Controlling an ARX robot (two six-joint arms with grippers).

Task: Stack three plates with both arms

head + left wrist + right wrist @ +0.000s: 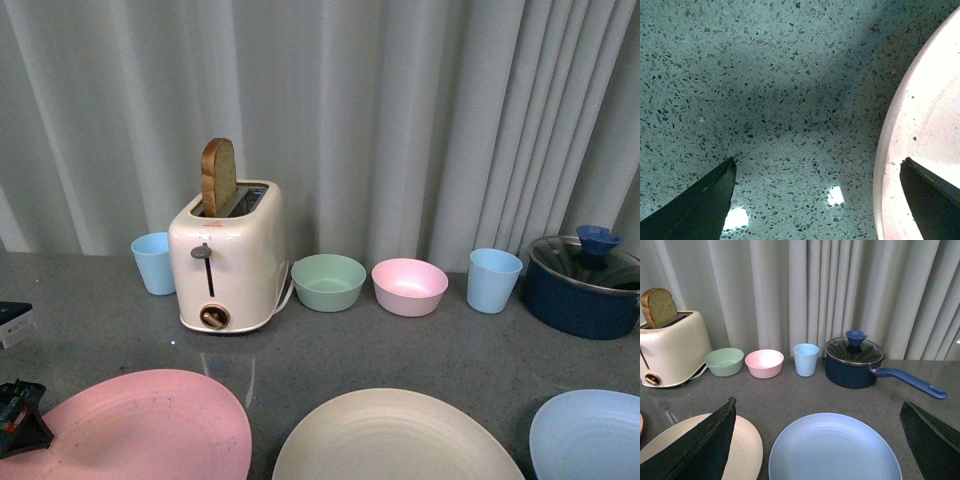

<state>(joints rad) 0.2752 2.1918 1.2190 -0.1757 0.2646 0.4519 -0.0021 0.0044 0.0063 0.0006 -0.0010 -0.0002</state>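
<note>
Three plates lie side by side along the near edge of the grey counter: the pink plate (150,425) on the left, the cream-beige plate (395,440) in the middle and the light blue plate (590,435) on the right. My left gripper (817,165) is open low over the counter. One of its fingers (932,200) is over the pink plate's rim (920,125), the other over bare counter. A dark part of that arm (20,418) shows beside the pink plate. My right gripper (818,401) is open above the light blue plate (835,450), with the cream-beige plate (747,450) beside it.
Behind the plates stand a cream toaster (228,255) with a bread slice, two light blue cups (153,262) (494,280), a green bowl (328,282), a pink bowl (409,286) and a dark blue lidded pot (585,285). A pale curtain closes the back.
</note>
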